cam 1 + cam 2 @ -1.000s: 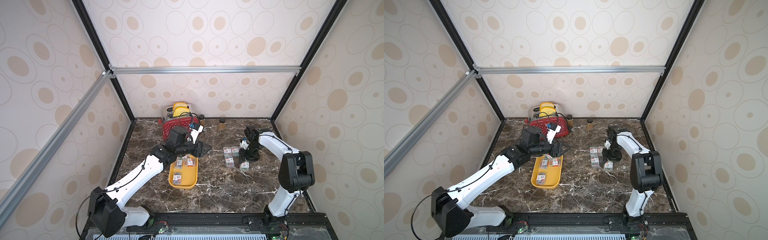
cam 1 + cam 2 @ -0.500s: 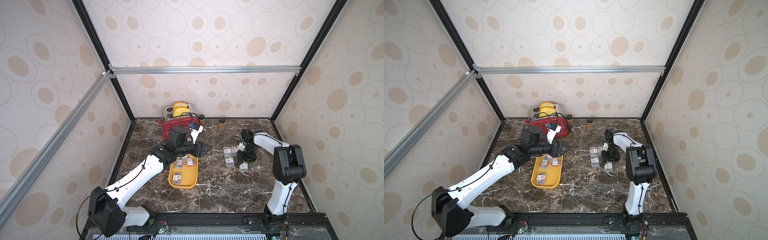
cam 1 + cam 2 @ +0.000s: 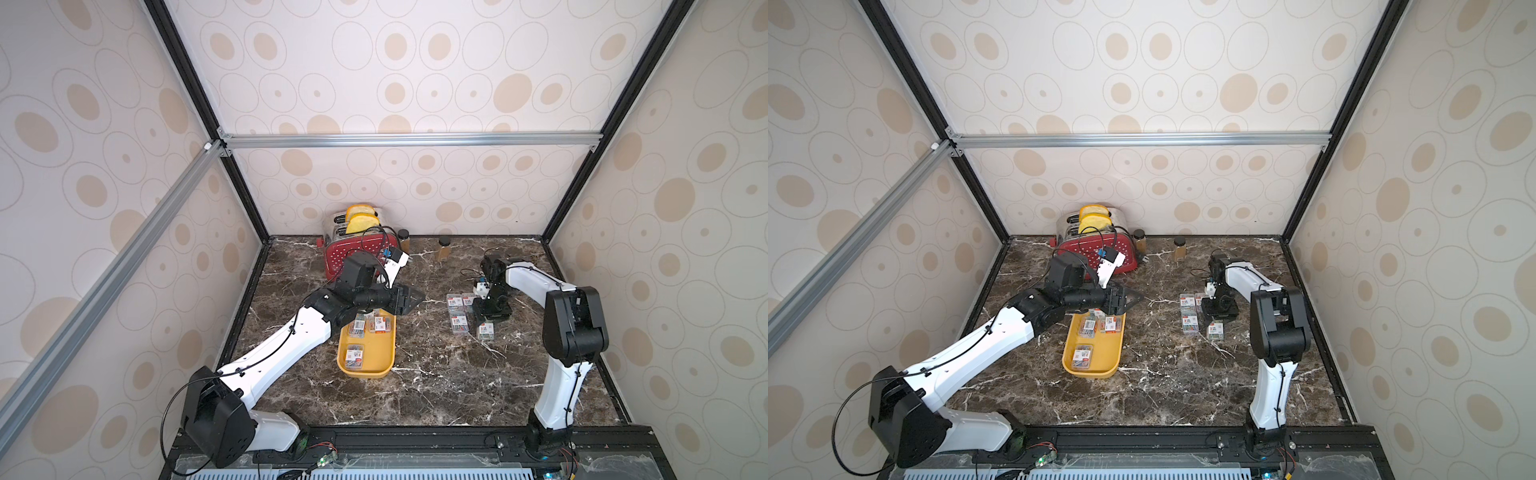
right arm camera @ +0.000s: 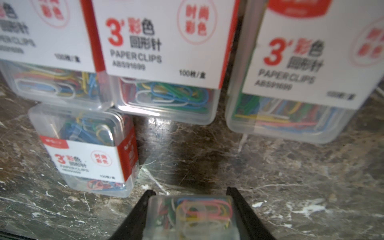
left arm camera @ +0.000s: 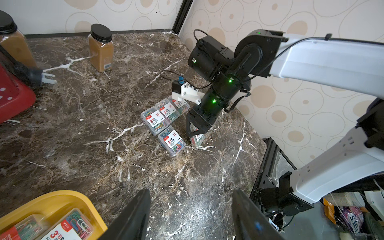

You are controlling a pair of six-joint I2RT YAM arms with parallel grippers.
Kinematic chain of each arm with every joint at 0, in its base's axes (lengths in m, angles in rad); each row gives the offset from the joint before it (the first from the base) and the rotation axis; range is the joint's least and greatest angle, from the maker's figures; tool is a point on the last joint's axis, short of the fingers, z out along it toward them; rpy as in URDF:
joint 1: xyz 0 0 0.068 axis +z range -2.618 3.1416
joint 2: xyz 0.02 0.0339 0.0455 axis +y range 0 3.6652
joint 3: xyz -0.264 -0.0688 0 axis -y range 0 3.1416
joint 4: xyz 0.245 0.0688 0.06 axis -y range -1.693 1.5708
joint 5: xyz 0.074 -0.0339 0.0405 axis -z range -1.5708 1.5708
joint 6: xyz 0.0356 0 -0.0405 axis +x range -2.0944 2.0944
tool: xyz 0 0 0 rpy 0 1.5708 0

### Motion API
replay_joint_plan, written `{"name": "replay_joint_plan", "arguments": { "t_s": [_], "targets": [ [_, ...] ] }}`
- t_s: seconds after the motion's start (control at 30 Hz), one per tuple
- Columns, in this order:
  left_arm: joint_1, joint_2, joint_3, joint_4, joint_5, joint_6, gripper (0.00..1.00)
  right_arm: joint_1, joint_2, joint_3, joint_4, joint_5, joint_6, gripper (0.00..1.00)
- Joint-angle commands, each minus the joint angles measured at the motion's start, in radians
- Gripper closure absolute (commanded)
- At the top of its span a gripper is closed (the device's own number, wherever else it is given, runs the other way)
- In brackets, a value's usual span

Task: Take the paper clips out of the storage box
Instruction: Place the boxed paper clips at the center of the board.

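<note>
The right gripper pins a paper-clip case to the marble beside four others — jaws gripping it, so release looks next. The left gripper, jaws open, hovers at the far end of the storage box — three cases visible inside.

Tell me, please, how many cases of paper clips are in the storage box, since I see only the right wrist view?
Observer: I count three cases in the storage box; the left arm hides its far end, so there may be more.
Operator: Where is the left end effector?
Observer: The left end effector hangs above the marble just past the box's far end, open, with nothing between its fingers.
Operator: Does the case I hold touch the table?
Observer: In the left wrist view, the held case has its lower edge at the marble table; whether it really touches, I cannot tell.
</note>
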Motion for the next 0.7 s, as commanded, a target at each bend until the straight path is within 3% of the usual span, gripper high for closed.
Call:
{"name": "replay_joint_plan", "arguments": {
  "t_s": [0.0, 0.17, 0.67],
  "targets": [
    [0.007, 0.01, 0.046, 0.016, 0.018, -0.006, 0.35, 0.003, 0.019, 0.018, 0.032, -0.013, 0.001, 0.39],
    [0.008, 0.016, 0.045, 0.026, 0.024, -0.012, 0.34, 0.002, 0.0, 0.015, 0.041, -0.037, 0.01, 0.32],
    [0.007, 0.018, 0.037, 0.04, 0.033, -0.018, 0.34, -0.032, -0.183, -0.125, 0.074, -0.027, 0.082, 0.33]
  ]
}}
